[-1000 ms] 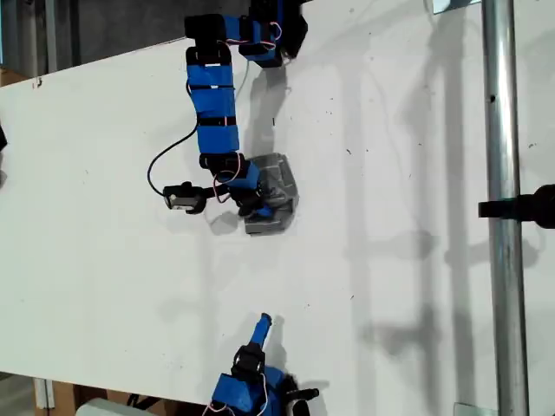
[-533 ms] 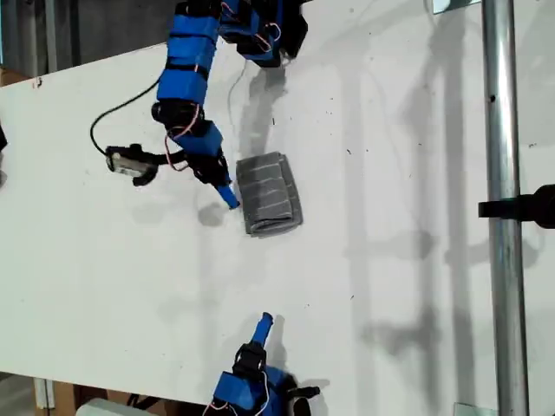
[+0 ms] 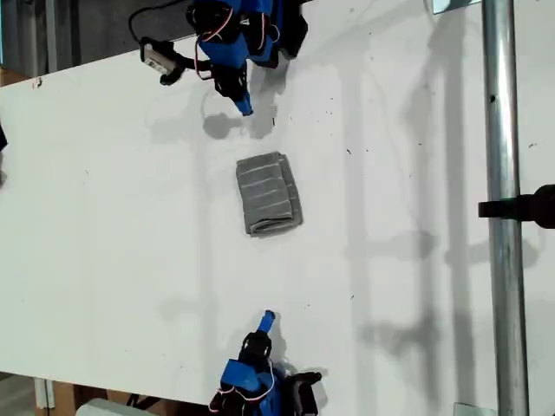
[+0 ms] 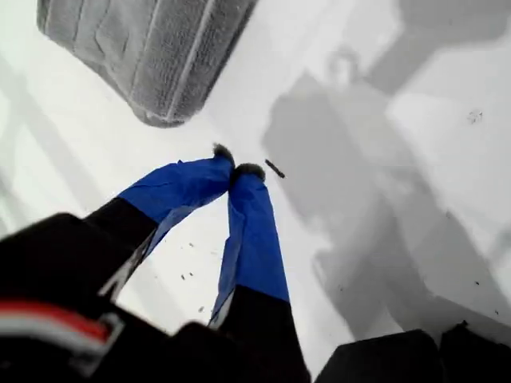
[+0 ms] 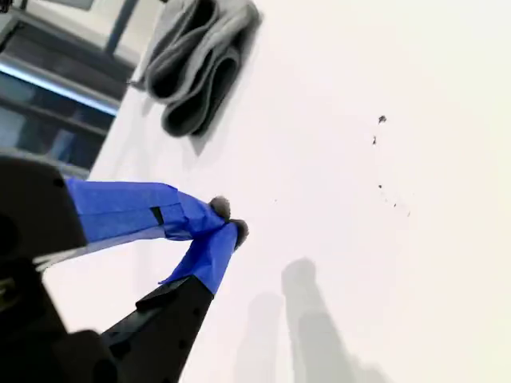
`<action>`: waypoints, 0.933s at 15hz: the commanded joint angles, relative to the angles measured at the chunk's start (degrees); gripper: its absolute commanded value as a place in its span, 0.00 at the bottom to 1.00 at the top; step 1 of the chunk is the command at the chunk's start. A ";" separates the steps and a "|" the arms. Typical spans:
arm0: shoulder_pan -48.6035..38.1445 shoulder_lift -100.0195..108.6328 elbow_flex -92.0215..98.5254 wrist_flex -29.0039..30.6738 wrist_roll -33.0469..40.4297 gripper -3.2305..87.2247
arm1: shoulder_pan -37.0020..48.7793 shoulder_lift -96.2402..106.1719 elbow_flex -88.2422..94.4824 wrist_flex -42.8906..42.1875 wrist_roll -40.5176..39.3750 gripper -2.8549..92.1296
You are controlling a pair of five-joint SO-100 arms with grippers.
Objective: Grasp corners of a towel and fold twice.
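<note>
The towel (image 3: 269,194) lies folded into a small grey striped packet at the middle of the white table (image 3: 104,225). Its stacked layers show as loops in the second wrist view (image 5: 200,64), and a rounded folded corner (image 4: 160,118) shows in the first wrist view. My first gripper (image 3: 245,108) is shut and empty near the top of the exterior view, well away from the towel (image 4: 144,48); its fingertips (image 4: 223,153) touch each other. My second gripper (image 3: 268,319) is shut and empty near the bottom of the exterior view, pointing toward the towel from a distance (image 5: 229,219).
A metal pole (image 3: 501,173) runs down the exterior view's right side, with a black clamp (image 3: 525,208) on it. The first arm's base (image 3: 269,30) sits at the table's top edge, the second arm's base (image 3: 256,390) at the bottom edge.
My first gripper left the folded towel and drew back toward the top of the exterior view. The towel stayed put. My second gripper barely moved.
</note>
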 commanded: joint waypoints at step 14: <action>-1.23 0.26 1.32 5.80 13.36 0.01 | -8.00 7.65 8.09 3.52 8.96 0.12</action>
